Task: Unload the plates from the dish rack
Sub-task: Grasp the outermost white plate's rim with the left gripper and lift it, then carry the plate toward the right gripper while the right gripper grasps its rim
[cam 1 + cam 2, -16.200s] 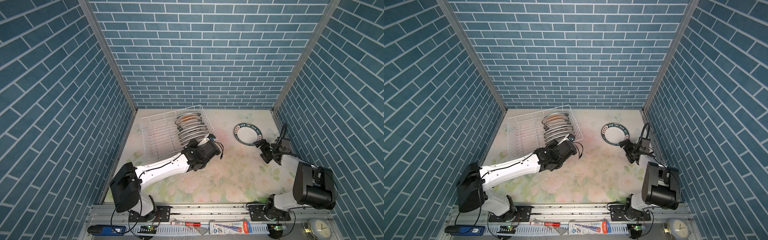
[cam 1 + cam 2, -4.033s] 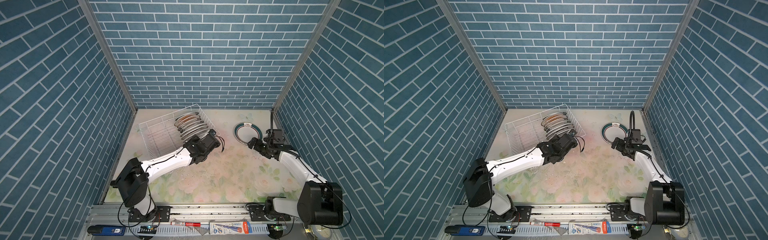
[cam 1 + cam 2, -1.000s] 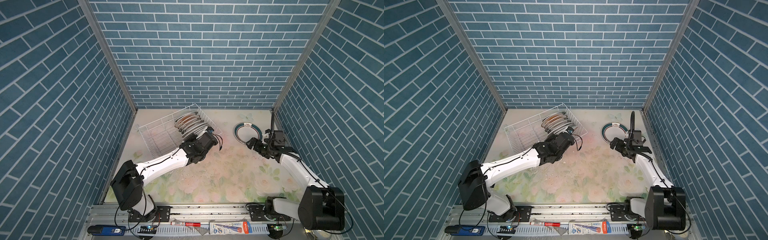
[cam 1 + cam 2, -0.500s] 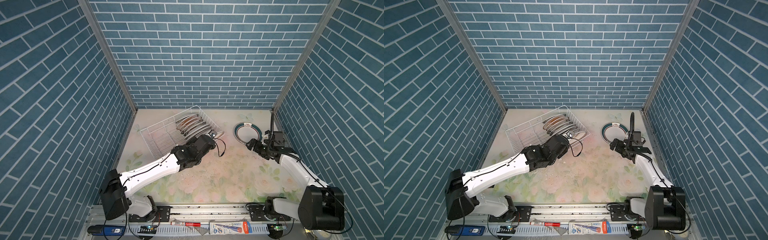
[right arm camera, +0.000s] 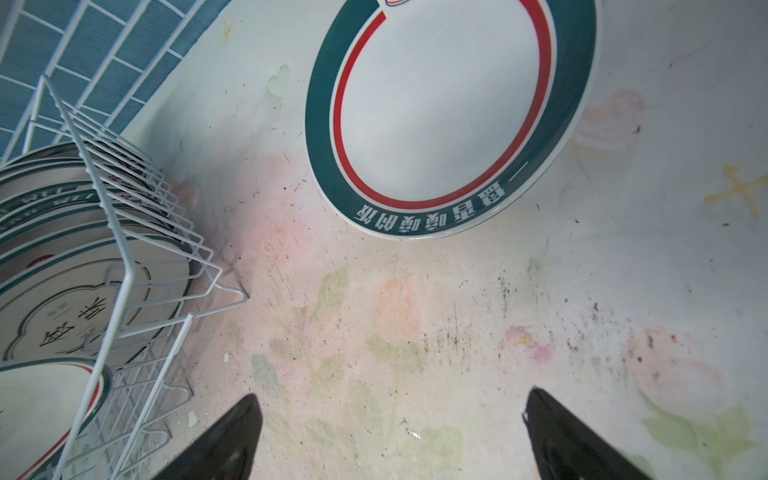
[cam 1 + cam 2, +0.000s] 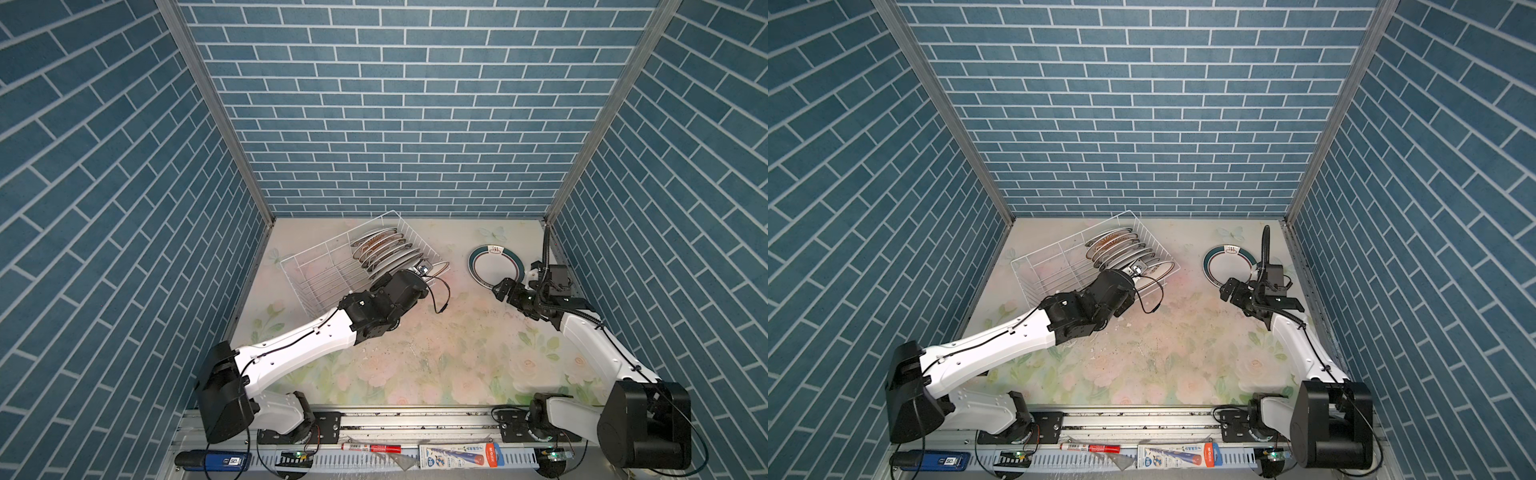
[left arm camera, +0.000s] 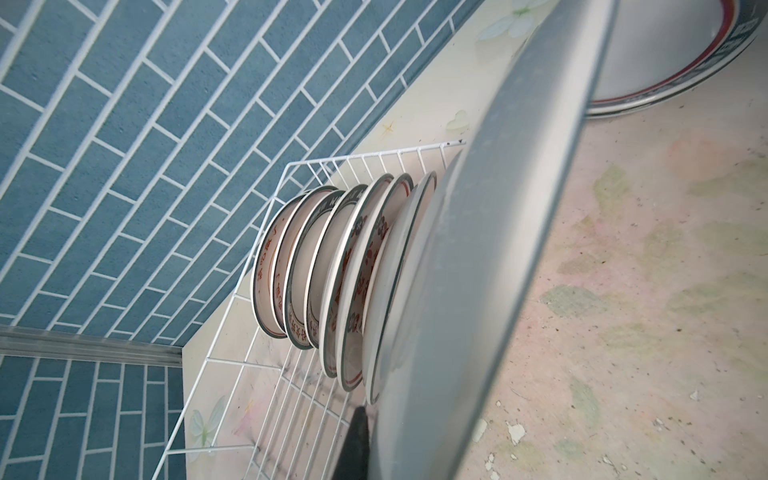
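One green-rimmed round ceramic plate (image 6: pixel 495 266) lay unloaded on the floral worktop (image 6: pixel 415 353) beside the white wire dish rack (image 6: pixel 307 274), which held several plates (image 6: pixel 380 249), while the left tool (image 6: pixel 422 269) was clamped on another white plate (image 7: pixel 498 249) at its end and the right tool (image 6: pixel 500 291) gaped empty.

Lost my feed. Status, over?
Left gripper shut on a plate at the dish rack's edge. Right gripper open, empty, near the unloaded plate. More plates racked. Path clear.

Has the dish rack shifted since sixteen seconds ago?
Yes. The dish rack has turned: its far left corner now lies farther from the back wall.
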Tool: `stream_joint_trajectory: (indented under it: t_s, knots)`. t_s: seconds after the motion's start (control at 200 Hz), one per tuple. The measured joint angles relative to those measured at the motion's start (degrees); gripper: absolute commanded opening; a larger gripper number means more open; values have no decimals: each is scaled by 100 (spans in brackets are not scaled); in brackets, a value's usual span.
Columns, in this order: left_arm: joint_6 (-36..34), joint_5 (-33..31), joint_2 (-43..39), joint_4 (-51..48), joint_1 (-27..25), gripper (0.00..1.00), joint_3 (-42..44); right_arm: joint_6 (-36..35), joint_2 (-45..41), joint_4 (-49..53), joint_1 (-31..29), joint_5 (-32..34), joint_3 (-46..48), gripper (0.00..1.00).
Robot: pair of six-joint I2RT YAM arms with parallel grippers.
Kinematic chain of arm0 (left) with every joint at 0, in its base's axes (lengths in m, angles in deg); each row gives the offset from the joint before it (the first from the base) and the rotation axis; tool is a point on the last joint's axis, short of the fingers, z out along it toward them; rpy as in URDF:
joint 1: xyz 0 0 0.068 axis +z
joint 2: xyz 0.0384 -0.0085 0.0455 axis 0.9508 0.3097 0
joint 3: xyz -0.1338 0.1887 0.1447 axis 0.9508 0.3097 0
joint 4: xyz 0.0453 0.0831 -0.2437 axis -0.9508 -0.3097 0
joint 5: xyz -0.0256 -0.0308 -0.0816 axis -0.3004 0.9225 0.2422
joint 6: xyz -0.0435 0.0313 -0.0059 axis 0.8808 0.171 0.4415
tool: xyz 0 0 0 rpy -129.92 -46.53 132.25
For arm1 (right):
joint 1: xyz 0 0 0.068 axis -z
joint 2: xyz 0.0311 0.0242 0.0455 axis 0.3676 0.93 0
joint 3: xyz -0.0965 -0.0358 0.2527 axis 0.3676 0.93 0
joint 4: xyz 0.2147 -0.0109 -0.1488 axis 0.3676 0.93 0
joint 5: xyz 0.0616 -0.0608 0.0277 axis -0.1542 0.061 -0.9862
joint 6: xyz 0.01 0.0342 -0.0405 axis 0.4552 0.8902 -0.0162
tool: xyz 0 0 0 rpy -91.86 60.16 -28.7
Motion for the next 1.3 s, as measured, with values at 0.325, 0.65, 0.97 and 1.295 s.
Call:
stream_joint_trajectory:
  t_s: [0.325,0.65,0.97,1.295]
  knots:
    - [-7,-55,-560,745,0,0,236,11,-955,-413,0,-468,415,99]
    - [1375,636,-634,894,-4,0,234,640,-2015,-2131,0,-1692,1508,99]
    - [3193,1550,-420,1250,-4,0,55,1843,-1869,-4725,-37,-2588,2304,99]
    - [4367,2411,431,1781,85,0,-103,2568,-1150,-6592,-234,-2767,2573,89]
